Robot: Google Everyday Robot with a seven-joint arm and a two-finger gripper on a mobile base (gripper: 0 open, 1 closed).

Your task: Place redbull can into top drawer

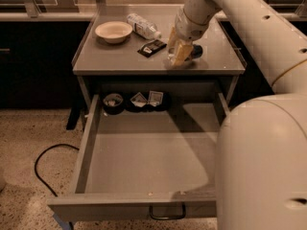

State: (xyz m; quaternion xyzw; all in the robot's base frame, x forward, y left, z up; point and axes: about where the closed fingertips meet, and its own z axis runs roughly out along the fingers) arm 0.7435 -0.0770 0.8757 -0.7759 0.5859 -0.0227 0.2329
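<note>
A small grey table [120, 61] stands on a speckled floor, with its top drawer [144, 157] pulled wide open toward the near side. A dark pull handle [167, 213] shows on the drawer's front. The drawer's flat bottom is bare except at its far end, where a round dark item [113, 103] sits at the left beside two small packets [147, 98].

On the tabletop, a pale bowl [113, 31] sits far left. A clear plastic bottle [143, 26] lies on its side to the right of it, and a dark packet [152, 47] lies nearer.

The white robot arm reaches in from the upper right. Its gripper [178, 54] is a little above the tabletop, right of the dark packet. Whether it is clamped or released cannot be told. The redbull can [195, 51] shows only as a small dark shape at the gripper, sticking out on its right side, not in the drawer. A black cable [45, 169] loops on the floor at the left.
</note>
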